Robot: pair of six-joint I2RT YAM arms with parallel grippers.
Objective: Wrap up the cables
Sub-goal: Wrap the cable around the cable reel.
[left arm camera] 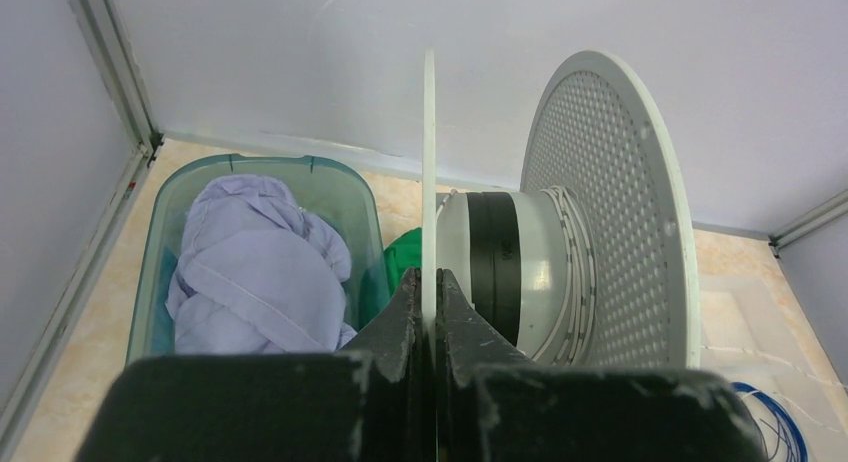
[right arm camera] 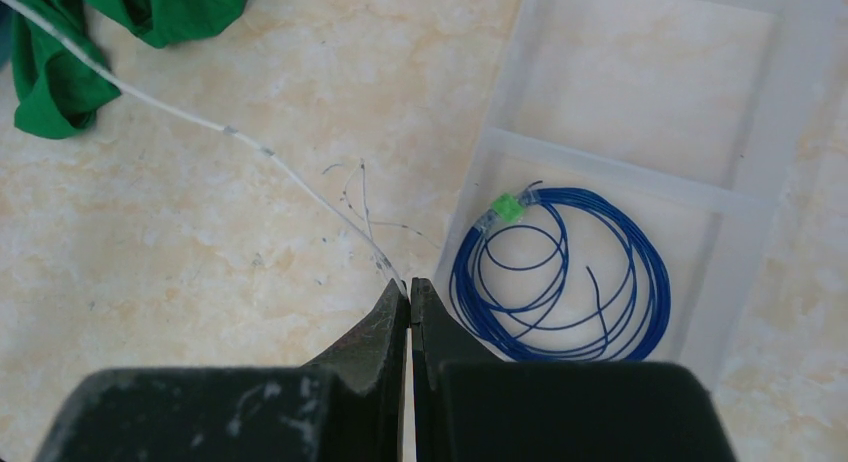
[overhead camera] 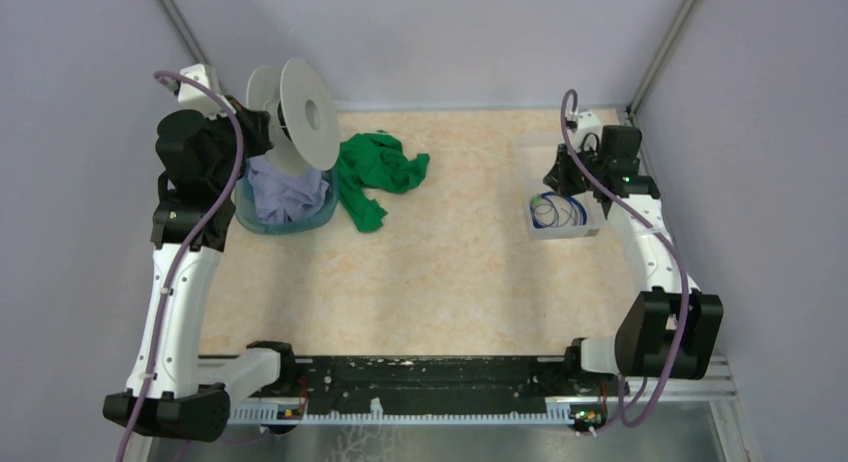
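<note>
white cable [right arm camera: 250, 147]: hair-thin, running left from the right jaws toward the spool [left arm camera: 610, 212]
blue cable [right arm camera: 560, 272]: coiled in the tray [right arm camera: 740, 162], just right of those jaws
right gripper [right arm camera: 410, 292]: clenched on white cable's end
left gripper [left arm camera: 430, 292]: clamping spool's flange

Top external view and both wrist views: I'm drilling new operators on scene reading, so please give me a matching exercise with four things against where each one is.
Things
1. dark blue coiled cable
2. lilac crumpled cloth
3. pale-grey round plastic spool
4. thin whitish wire

Places
A. pinched at the tips of the shut right claw
B. inside the teal plastic tub
C. in the clear plastic tray
D. flange gripped by the shut left claw

Pairs: 1-C, 2-B, 3-D, 4-A
</note>
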